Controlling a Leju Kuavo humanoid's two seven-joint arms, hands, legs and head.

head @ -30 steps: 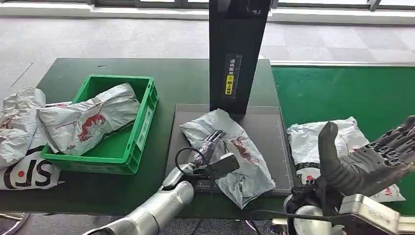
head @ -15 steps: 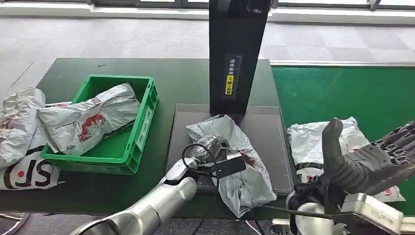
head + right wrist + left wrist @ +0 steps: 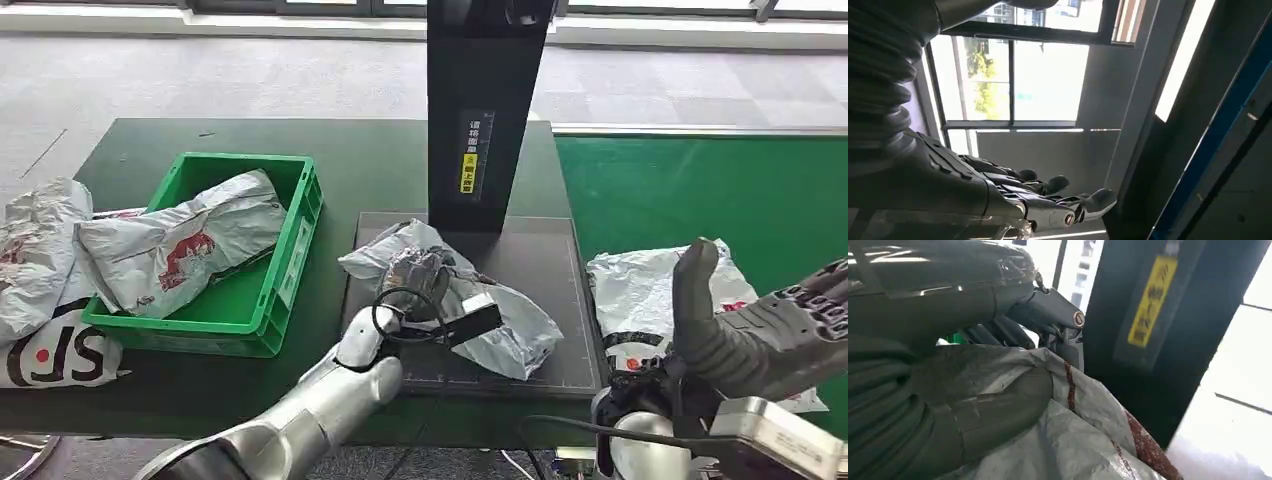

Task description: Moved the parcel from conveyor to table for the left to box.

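A crumpled grey parcel [image 3: 500, 318] with red print lies on the dark scale pad [image 3: 545, 262] in front of the black scanner post [image 3: 482, 110]. My left hand [image 3: 418, 276] grips its far-left end, fingers curled into the plastic; the left wrist view shows the thumb [image 3: 998, 410] pressed on the parcel [image 3: 1083, 440]. The green box [image 3: 290, 245] to the left holds another grey parcel [image 3: 180, 245]. My right hand [image 3: 770, 335] is raised at the lower right, fingers spread and holding nothing, in front of a grey parcel [image 3: 640, 285] on the green conveyor [image 3: 700, 185].
More grey parcels [image 3: 40, 270] are piled at the table's left edge beside the box. The dark green table [image 3: 380, 160] has bare surface behind the box. The scanner post stands just behind the held parcel.
My left hand has closed on the parcel and pulled its end up and toward the box; the parcel has bunched and shifted left on the pad. The right hand rose slightly.
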